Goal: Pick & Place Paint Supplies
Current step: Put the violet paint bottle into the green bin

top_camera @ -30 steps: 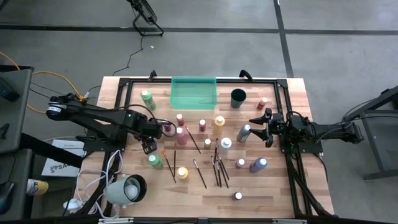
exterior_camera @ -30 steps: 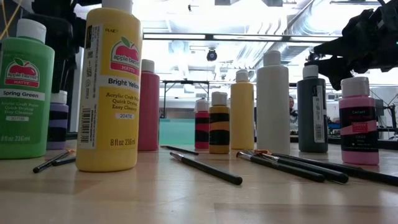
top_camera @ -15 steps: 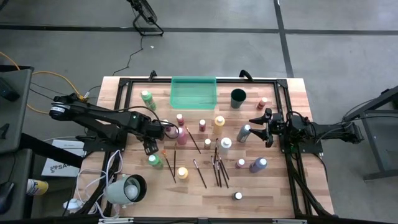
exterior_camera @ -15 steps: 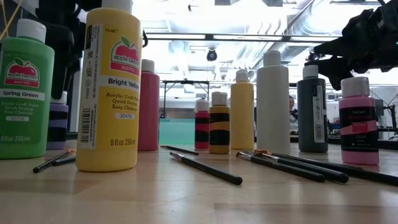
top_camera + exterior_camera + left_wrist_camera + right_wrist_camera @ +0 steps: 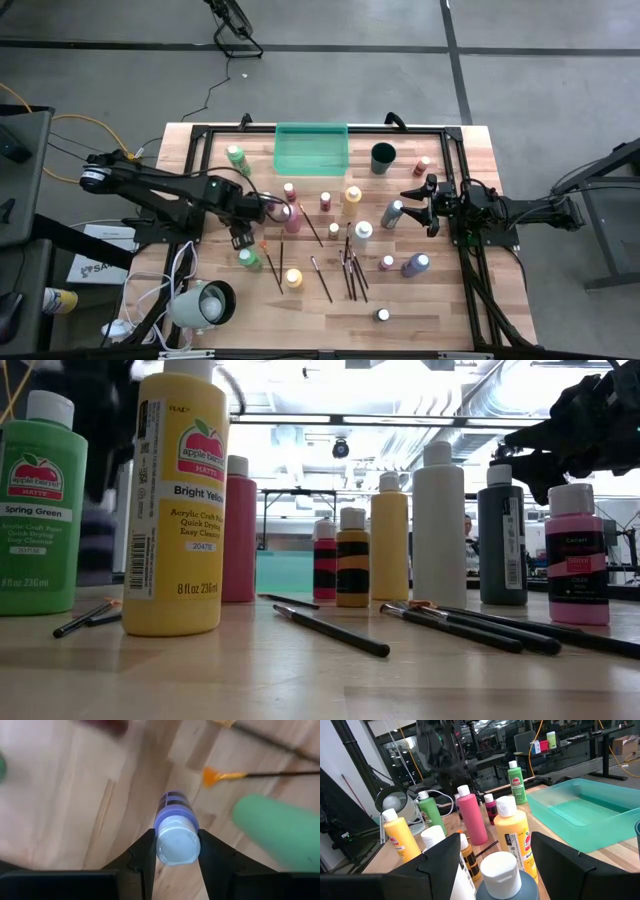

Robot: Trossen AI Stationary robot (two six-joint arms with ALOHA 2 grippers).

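My left gripper [image 5: 176, 851] points down over the table's left half [image 5: 240, 236] and is shut on a small purple paint bottle [image 5: 174, 812] with a pale cap. The low view shows this bottle [image 5: 95, 550] blurred, behind the green bottle [image 5: 38, 510] and the yellow one [image 5: 180, 510]. Other paint bottles stand upright mid-table, and several dark paintbrushes [image 5: 350, 272] lie flat among them. My right gripper [image 5: 418, 203] waits level at the right, open, just behind a grey bottle [image 5: 392, 213] whose white cap [image 5: 500, 869] shows between its fingers. My left gripper pinches the purple bottle's pale cap [image 5: 176, 845] between its two fingers [image 5: 145, 855], one on each side. The fingers come from above, pointing down. The bottle hangs upright below them; whether its base is clear of the table I cannot tell.
A translucent green tray [image 5: 311, 127] and a dark round cup [image 5: 383, 157] stand at the far edge. A green bottle [image 5: 280, 830] and an orange-tipped brush [image 5: 220, 774] are close to the held bottle. A round white lamp [image 5: 205, 305] is at the near left corner.
In the low view the purple bottle stood sharp on the table and is now blurred, moving with my left gripper, which has started upward.
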